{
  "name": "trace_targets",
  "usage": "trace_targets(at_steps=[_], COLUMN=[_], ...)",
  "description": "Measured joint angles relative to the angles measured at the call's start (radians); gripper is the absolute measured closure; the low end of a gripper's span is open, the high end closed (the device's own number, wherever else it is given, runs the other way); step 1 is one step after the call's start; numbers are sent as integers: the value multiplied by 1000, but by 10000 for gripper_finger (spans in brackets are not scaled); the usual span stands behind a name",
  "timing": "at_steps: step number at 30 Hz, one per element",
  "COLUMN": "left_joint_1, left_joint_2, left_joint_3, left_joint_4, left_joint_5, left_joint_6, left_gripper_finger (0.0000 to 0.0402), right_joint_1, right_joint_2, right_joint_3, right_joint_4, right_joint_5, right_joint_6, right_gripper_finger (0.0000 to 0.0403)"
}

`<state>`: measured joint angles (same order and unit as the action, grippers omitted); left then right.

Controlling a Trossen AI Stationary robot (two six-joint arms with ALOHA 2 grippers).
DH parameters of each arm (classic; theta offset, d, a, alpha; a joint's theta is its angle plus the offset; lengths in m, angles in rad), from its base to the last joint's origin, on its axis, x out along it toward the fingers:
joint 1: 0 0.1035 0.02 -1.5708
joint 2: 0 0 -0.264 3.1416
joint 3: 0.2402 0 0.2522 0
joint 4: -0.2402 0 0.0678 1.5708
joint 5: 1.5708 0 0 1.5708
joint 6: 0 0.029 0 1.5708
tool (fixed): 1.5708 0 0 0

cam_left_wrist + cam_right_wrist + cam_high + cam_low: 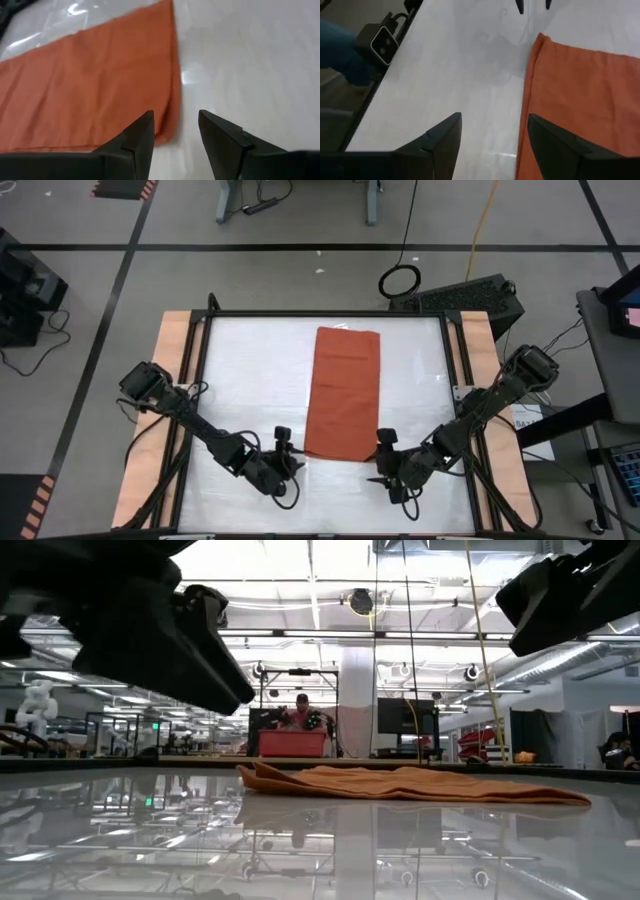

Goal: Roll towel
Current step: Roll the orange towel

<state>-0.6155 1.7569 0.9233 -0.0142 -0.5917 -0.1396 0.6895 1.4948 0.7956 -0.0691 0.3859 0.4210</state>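
The rust-orange towel lies spread flat in the middle of the white table, its long sides running near to far. My left gripper hovers open just off the towel's near left corner, which lies ahead of the gap between its fingers. My right gripper hovers open by the near right corner, and the towel's side edge runs just ahead of one finger. In the low view both arms hang above the table, clear of the towel.
A black frame rims the table, with wooden strips along both sides. A small camera sits at the table's near edge. White tabletop shows left and right of the towel. A person stands far off behind a red bin.
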Motion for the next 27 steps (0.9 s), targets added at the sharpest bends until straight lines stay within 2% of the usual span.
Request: trace_targets(at_steps=[9, 17, 27], left_joint_1=[20, 63, 167], left_joint_2=[0, 0, -21], left_joint_3=[0, 0, 0], left_joint_4=[21, 33, 4], left_joint_5=[-26, -27, 271], left_joint_6=[-144, -162, -4], left_gripper_finger=[240, 240, 240], right_joint_1=[0, 0, 0], right_joint_2=[0, 0, 3], right_joint_3=[0, 0, 0], right_joint_4=[81, -19, -130], right_joint_5=[-21, -19, 88], right_joint_6=[77, 86, 122], right_gripper_finger=[188, 188, 188])
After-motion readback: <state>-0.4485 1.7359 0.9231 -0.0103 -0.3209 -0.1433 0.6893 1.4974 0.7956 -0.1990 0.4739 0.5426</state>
